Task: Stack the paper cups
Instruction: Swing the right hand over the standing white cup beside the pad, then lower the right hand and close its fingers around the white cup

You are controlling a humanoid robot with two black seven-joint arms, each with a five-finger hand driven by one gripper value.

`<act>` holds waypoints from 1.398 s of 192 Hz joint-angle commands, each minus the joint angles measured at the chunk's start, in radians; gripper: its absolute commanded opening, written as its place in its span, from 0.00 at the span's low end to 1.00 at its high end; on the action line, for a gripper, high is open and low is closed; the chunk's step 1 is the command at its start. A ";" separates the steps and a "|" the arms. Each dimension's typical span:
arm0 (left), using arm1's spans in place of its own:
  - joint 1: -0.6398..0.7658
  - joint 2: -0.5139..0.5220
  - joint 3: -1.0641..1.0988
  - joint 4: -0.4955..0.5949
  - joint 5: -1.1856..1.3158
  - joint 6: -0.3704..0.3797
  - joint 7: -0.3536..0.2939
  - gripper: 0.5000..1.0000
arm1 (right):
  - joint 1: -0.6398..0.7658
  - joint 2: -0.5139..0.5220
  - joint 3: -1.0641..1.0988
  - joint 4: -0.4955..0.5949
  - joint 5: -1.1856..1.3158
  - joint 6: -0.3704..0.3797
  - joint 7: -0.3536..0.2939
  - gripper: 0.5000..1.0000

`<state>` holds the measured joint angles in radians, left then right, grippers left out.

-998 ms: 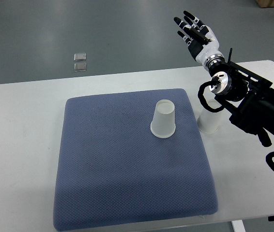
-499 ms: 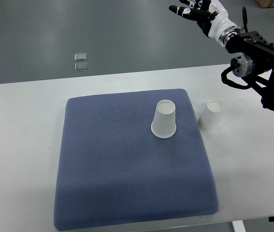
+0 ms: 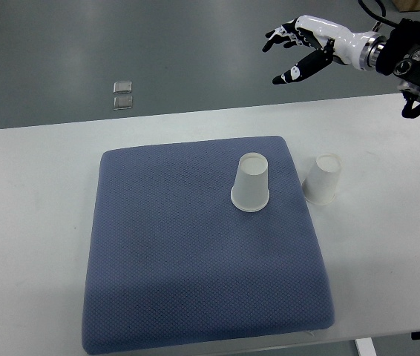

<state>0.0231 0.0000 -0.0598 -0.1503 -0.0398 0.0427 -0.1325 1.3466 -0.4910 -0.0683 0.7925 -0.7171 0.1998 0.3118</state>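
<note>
White table (image 3: 39, 170): two paper cups (image 3: 250, 184) below open right hand (image 3: 304, 44)

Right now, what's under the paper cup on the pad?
The upside-down white paper cup stands rim-down on the blue textured fabric pad, which lies on the white table. Its inside is covered, so anything beneath it cannot be seen.

One cam only, top view, looks steeply down from robot's side onto bench (image 3: 39, 193), blue pad (image 3: 195, 252) centred, floor beyond the bench.
</note>
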 commanded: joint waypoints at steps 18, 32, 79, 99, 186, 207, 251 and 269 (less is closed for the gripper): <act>0.000 0.000 0.000 0.000 0.000 0.000 0.001 1.00 | 0.026 -0.078 0.001 0.120 -0.262 0.096 0.009 0.83; 0.000 0.000 -0.002 0.000 0.000 0.000 0.001 1.00 | 0.032 -0.104 -0.008 0.169 -0.344 0.113 0.009 0.83; 0.000 0.000 0.000 0.000 0.000 0.000 -0.001 1.00 | 0.034 -0.161 -0.030 0.287 -0.571 0.153 0.010 0.83; 0.000 0.000 0.000 0.000 0.000 0.000 -0.001 1.00 | 0.034 -0.163 -0.067 0.289 -0.608 0.139 0.010 0.83; 0.000 0.000 0.000 0.000 0.000 0.000 -0.001 1.00 | -0.009 -0.144 -0.159 0.287 -0.746 0.001 0.010 0.83; 0.000 0.000 0.000 0.000 0.000 0.000 -0.001 1.00 | -0.029 -0.143 -0.159 0.287 -0.746 -0.003 0.010 0.83; 0.000 0.000 0.000 0.000 0.000 0.000 -0.001 1.00 | -0.083 -0.143 -0.159 0.283 -0.746 -0.060 0.012 0.83; 0.000 0.000 0.000 0.000 0.000 0.000 0.001 1.00 | -0.106 -0.141 -0.159 0.275 -0.746 -0.095 0.012 0.83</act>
<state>0.0230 0.0000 -0.0598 -0.1503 -0.0399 0.0427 -0.1329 1.2650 -0.6342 -0.2271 1.0750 -1.4633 0.1419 0.3230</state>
